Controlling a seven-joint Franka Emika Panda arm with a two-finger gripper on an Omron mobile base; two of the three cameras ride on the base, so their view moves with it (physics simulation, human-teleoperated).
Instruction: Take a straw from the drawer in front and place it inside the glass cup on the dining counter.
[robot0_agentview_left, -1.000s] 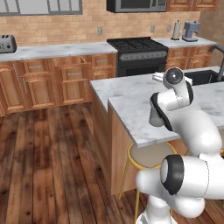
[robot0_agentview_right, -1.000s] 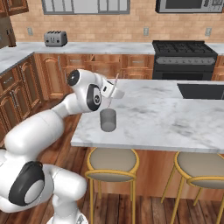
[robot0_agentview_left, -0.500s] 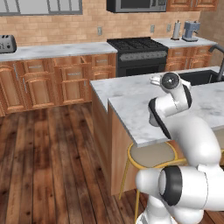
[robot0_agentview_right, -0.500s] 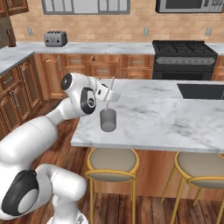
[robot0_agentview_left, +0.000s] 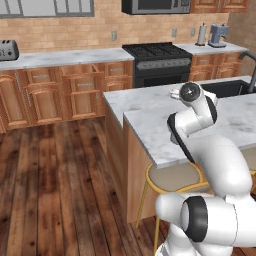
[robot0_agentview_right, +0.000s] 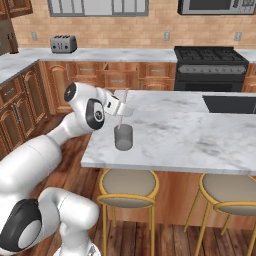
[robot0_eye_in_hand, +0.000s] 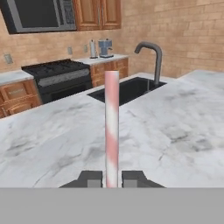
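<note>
My gripper (robot0_eye_in_hand: 112, 179) is shut on the straw (robot0_eye_in_hand: 112, 127), a thin pinkish-red tube that rises straight up between the two dark fingertips (robot0_eye_in_hand: 89, 178) in the hand view. In the right base view the gripper (robot0_agentview_right: 121, 111) hangs just over the glass cup (robot0_agentview_right: 123, 137), a grey tumbler near the left end of the dining counter (robot0_agentview_right: 190, 135). There the straw (robot0_agentview_right: 125, 96) sticks up out of the hand, slightly tilted. In the left base view my own arm hides the cup. The drawer (robot0_agentview_right: 119, 80) in the back cabinet row stands pulled out.
A sink with a curved tap (robot0_eye_in_hand: 151, 57) is set into the counter beyond the cup. Two yellow-legged stools (robot0_agentview_right: 129, 189) stand under the counter's overhang. The stove (robot0_agentview_right: 210, 67) and a toaster (robot0_agentview_right: 63, 44) are along the back wall.
The arm's elbow has swung left, and the hand has come slightly left and down with the straw, closer over the cup. The cup and the base have not moved.
</note>
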